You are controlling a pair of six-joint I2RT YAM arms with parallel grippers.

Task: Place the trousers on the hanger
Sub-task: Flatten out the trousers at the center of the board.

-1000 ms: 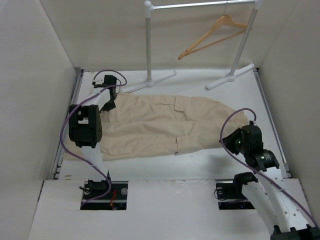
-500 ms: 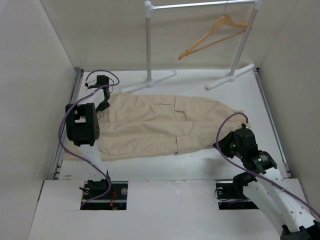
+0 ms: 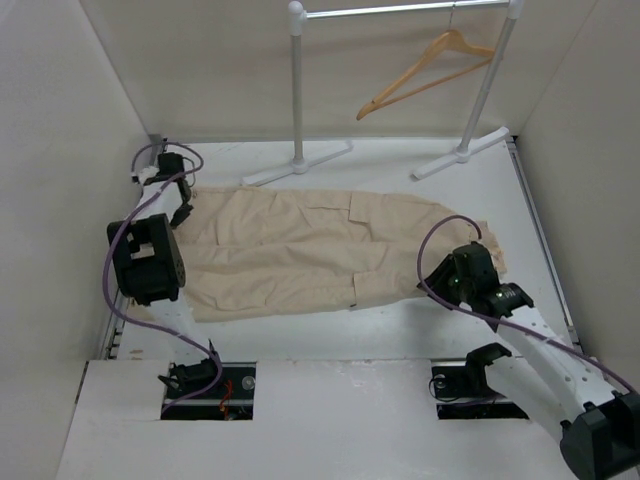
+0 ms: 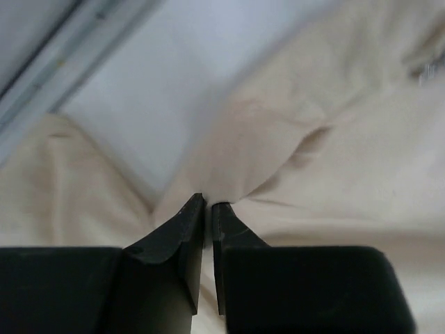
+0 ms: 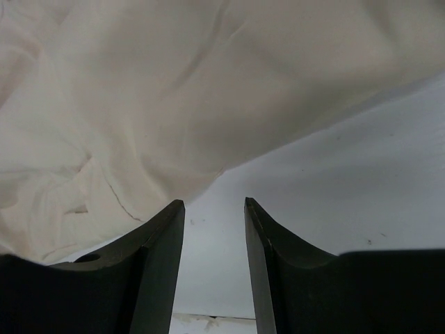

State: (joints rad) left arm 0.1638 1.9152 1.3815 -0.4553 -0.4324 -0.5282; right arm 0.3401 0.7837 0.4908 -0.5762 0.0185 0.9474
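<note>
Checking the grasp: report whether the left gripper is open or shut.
Shut on the trousers: left wrist view shows left gripper pinching a cloth fold, jaws nearly touching.

The overhead view is lit brightly and evenly, with only soft shadows cast. In the wrist views the trousers [image 4: 348, 139] are rendered slightly blurred.

trousers [image 3: 320, 250]: beige woven cloth, matt and soft; fine creases and stitched seams show in the wrist views.
hanger [image 3: 425, 70]: light tan wood, smooth, slight sheen; the hook is thin metal.
rack [image 3: 297, 90]: white-coated metal tube, smooth, faintly glossy.
surface [image 3: 390, 165]: white, smooth, matt (a few small dark specks in the right wrist view).
left hand [image 4: 207, 203]: black fingers, matt, plastic by the look; smooth edges.
right hand [image 5: 214, 203]: same black matt finish, faint sheen along the inner faces.
</note>
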